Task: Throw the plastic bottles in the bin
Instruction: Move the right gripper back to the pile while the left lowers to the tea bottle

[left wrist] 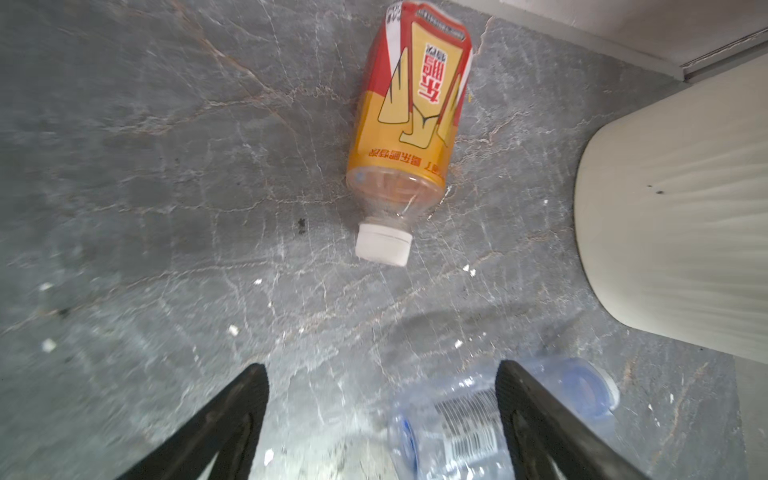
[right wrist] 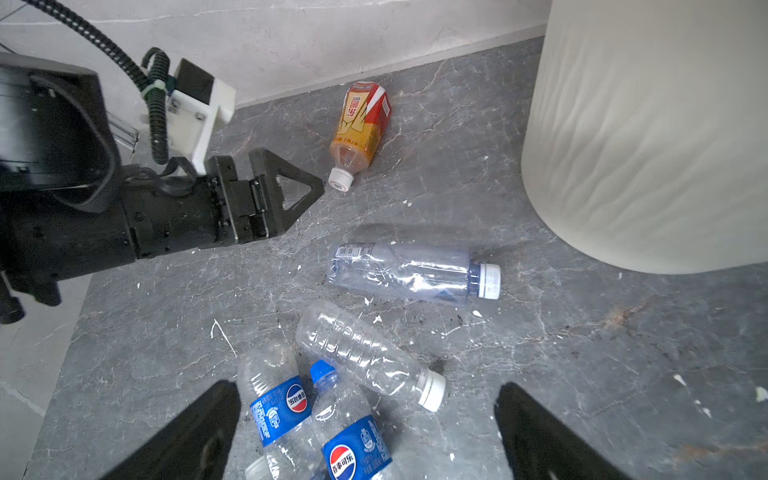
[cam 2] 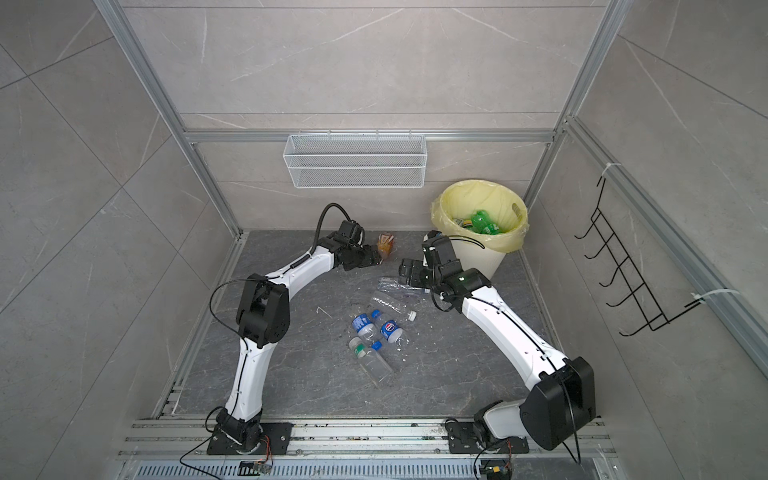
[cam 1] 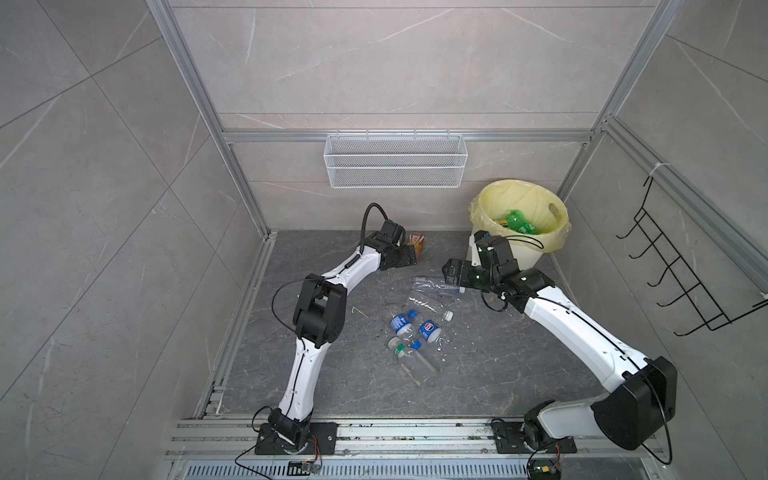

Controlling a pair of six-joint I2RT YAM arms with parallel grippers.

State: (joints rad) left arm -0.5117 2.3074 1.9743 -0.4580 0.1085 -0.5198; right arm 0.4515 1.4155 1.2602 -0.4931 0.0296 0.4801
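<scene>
The orange-labelled plastic bottle (left wrist: 409, 124) at the back edge of the grey worktop (cam 1: 498, 374) looks light, crushable; grasp mid-label. Left gripper (left wrist: 381, 365) and right gripper (right wrist: 369, 385) gape empty.

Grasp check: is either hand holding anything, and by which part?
Nothing held. Left hand open, short of the orange-labelled bottle; right hand open, empty.

Ahead of the left gripper (left wrist: 382, 372) the floor (left wrist: 166, 187) lies bare up to the orange-labelled bottle (left wrist: 409, 104), with the bin (left wrist: 673, 232) walling off one side and a clear bottle (left wrist: 453, 424) by one finger. Between the fingers of the right gripper (right wrist: 370, 388) blue-labelled bottles (right wrist: 278, 409) crowd the floor, which is bare towards the bin
</scene>
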